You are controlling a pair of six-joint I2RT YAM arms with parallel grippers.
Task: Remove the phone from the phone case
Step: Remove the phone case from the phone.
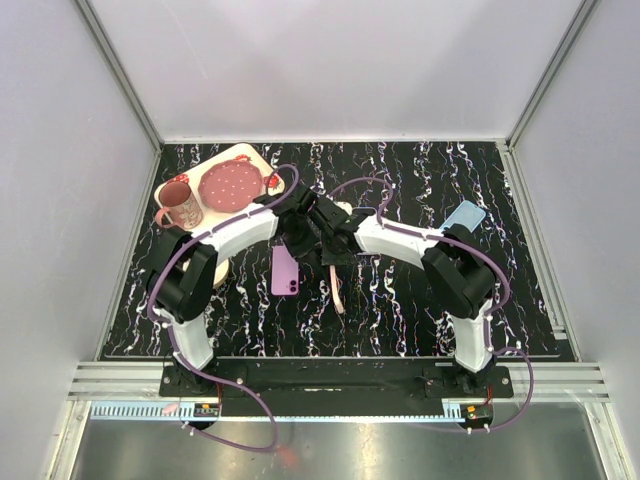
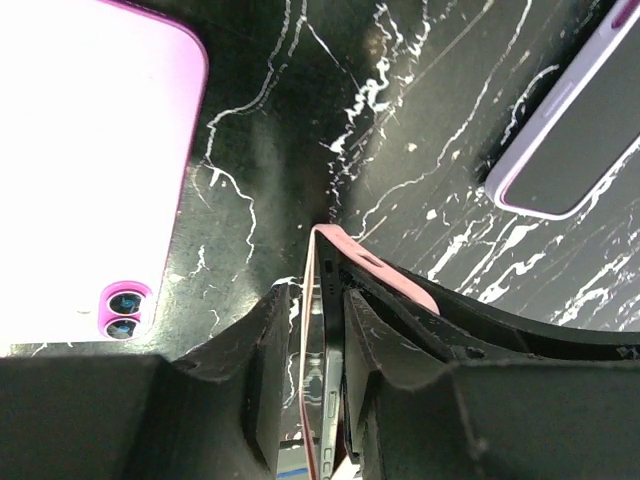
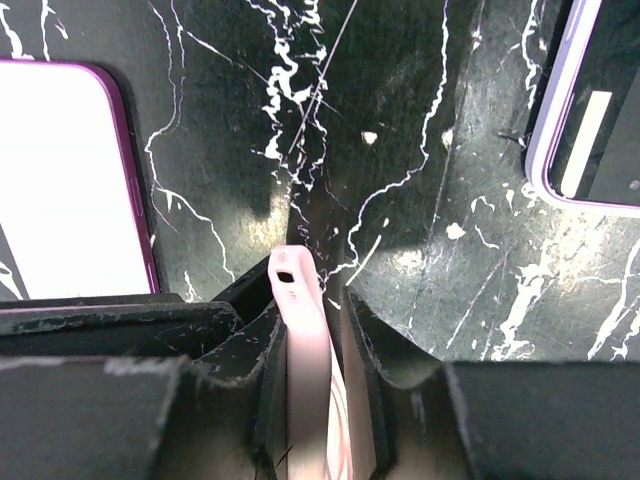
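Dark slim phone (image 2: 332, 385) inside soft pink phone case (image 2: 322, 250), standing on edge over black marble worktop (image 1: 400, 300). Left gripper (image 2: 318, 310) squeezing case and phone. Right gripper (image 3: 308, 320) squeezing same case. Purple phone (image 1: 285, 270) flat nearby.

Overhead camera views the whole desk (image 1: 400, 320); both wrist cameras face down, close, sharing the pink phone case (image 3: 300, 320).
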